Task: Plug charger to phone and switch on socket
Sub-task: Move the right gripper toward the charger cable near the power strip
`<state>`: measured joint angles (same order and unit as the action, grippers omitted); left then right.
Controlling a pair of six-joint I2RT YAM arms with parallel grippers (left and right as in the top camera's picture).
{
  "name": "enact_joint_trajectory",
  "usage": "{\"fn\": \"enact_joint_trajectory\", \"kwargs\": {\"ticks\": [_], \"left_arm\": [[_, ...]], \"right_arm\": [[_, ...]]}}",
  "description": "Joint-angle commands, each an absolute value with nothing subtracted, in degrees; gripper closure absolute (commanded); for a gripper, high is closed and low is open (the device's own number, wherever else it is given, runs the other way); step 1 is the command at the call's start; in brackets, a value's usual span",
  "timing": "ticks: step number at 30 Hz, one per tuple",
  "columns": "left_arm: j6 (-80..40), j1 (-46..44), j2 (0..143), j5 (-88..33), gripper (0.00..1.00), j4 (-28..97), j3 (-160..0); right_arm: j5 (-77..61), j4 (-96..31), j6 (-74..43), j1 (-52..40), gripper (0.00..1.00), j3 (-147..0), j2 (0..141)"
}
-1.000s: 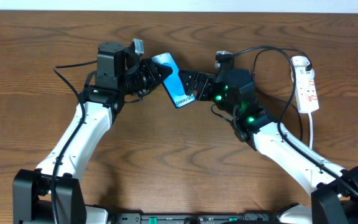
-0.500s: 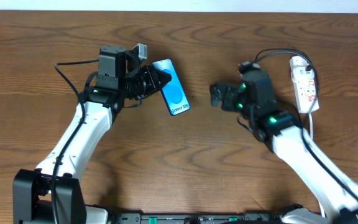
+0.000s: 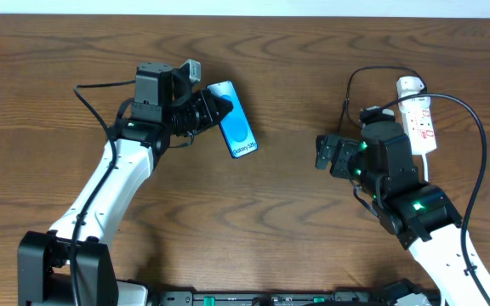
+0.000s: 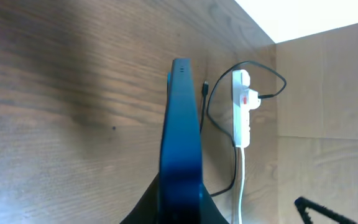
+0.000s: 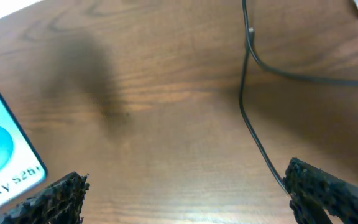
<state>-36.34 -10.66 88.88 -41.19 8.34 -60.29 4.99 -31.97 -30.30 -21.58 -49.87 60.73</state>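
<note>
My left gripper is shut on one end of the phone, whose light-blue screen faces up in the overhead view. The left wrist view shows the phone edge-on, running away from the dark jaws of the left gripper. The white socket lies at the far right, with the charger's white adapter on it. The thin charger cable loops left from there and its small plug lies loose on the wood. My right gripper is open and empty beside the cable.
The socket's white cord runs toward the table's front under my right arm. A thicker black robot cable arcs over the right side. Bare wood lies between the two arms. The table's far edge meets a pale wall.
My right gripper has pulled back to the right, away from the phone's lower end, and now sits near the socket. The left gripper still holds the phone, shifted slightly.
</note>
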Motion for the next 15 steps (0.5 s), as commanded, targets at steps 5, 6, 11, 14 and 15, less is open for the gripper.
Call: {"fn": "enact_joint_trajectory", "kwargs": {"ticks": [5, 6, 11, 14, 15], "left_arm": [[-37.32, -10.59, 87.79, -41.5, 0.93, 13.34, -61.23], [-37.3, -10.59, 87.79, -41.5, 0.93, 13.96, -61.23], [-37.26, -10.59, 87.79, -41.5, 0.93, 14.31, -61.23], [-37.26, -10.59, 87.79, -41.5, 0.93, 14.31, -61.23], [-37.26, -10.59, 87.79, -41.5, 0.93, 14.31, -61.23]], "right_arm": [[6.15, -29.98, -27.81, -21.02, 0.02, -52.23, 61.56], [6.37, -31.46, -28.21, -20.84, 0.03, -53.23, 61.87], [10.44, -44.66, -32.53, -18.87, 0.07, -62.33, 66.87], [10.37, -49.74, -35.09, -17.8, 0.11, -67.2, 72.01], [10.28, -50.61, -35.86, -17.56, 0.13, -68.45, 73.95]]}}
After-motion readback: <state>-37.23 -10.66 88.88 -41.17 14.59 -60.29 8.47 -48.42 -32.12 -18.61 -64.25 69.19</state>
